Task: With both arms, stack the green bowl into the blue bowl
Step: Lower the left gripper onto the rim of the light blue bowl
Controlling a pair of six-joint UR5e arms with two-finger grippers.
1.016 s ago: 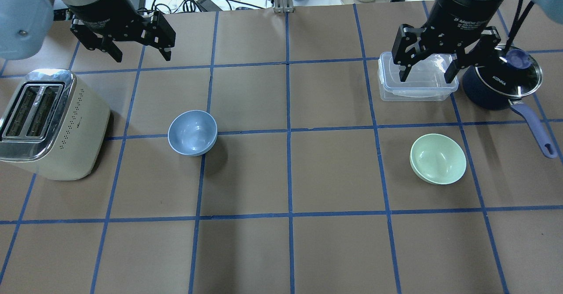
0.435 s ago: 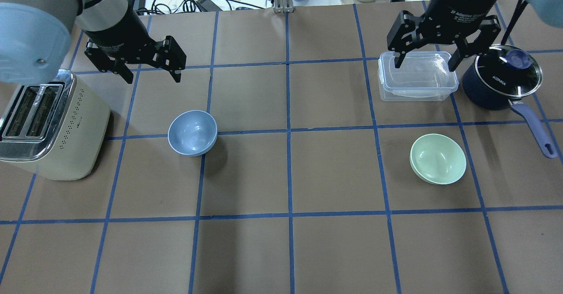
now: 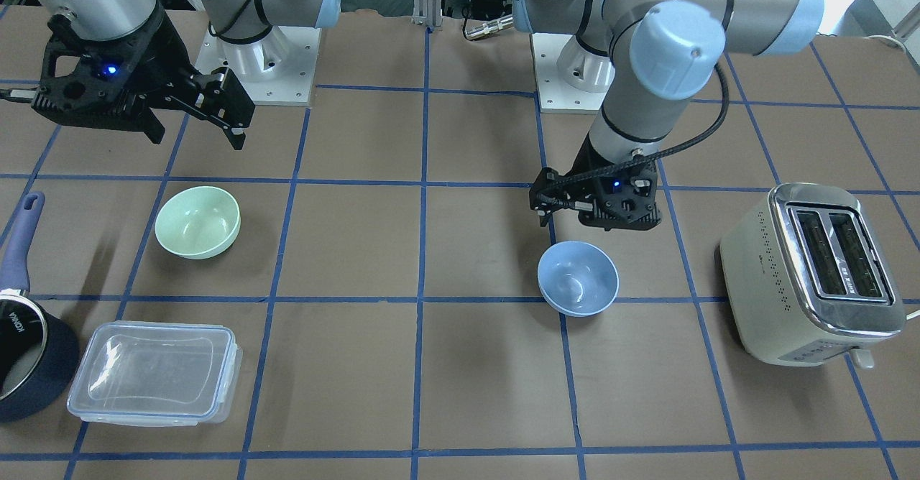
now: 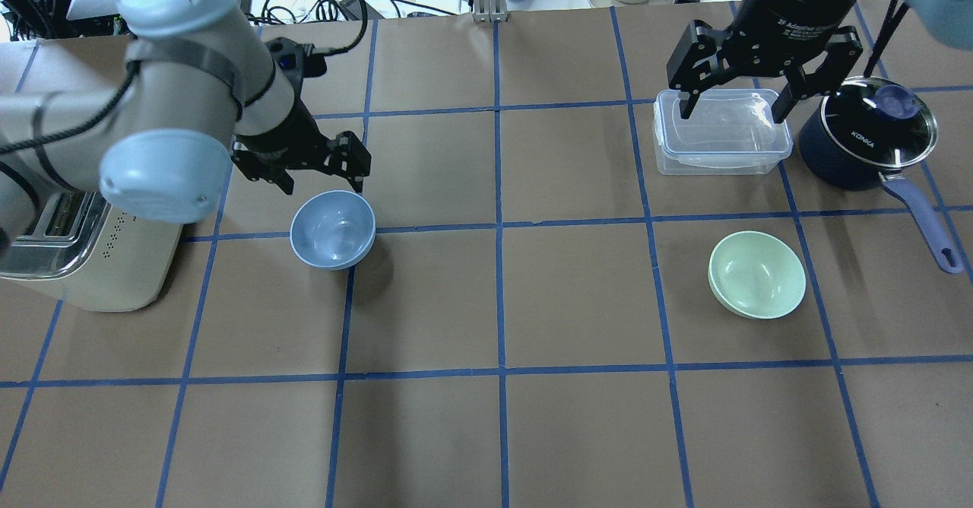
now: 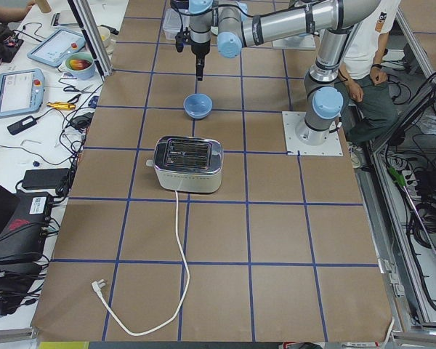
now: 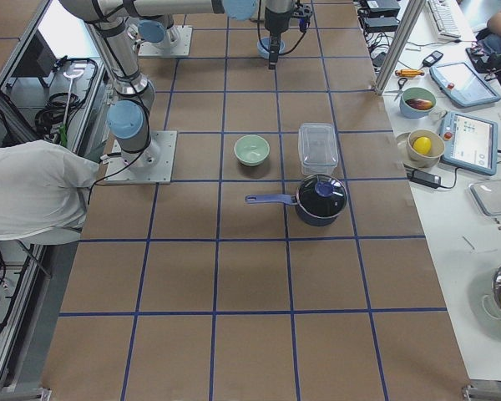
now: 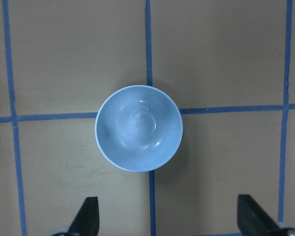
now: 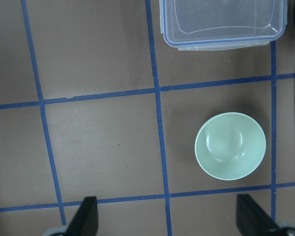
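Observation:
The blue bowl (image 4: 333,230) stands upright on the table's left half; it also shows in the left wrist view (image 7: 139,128). My left gripper (image 4: 323,185) is open and empty, hovering high above the bowl; both fingertips (image 7: 87,216) are apart from it. The green bowl (image 4: 757,274) stands upright on the right half and shows in the right wrist view (image 8: 230,146). My right gripper (image 4: 731,112) is open and empty, high above the table, short of the clear container and near the green bowl.
A cream toaster (image 4: 114,265) stands left of the blue bowl, partly under my left arm. A clear lidded container (image 4: 722,143) and a navy saucepan (image 4: 866,143) with its handle toward the front stand behind the green bowl.
My left arm has come down, and its gripper now hangs above the blue bowl. My right gripper has shifted slightly back. Both bowls are unmoved.

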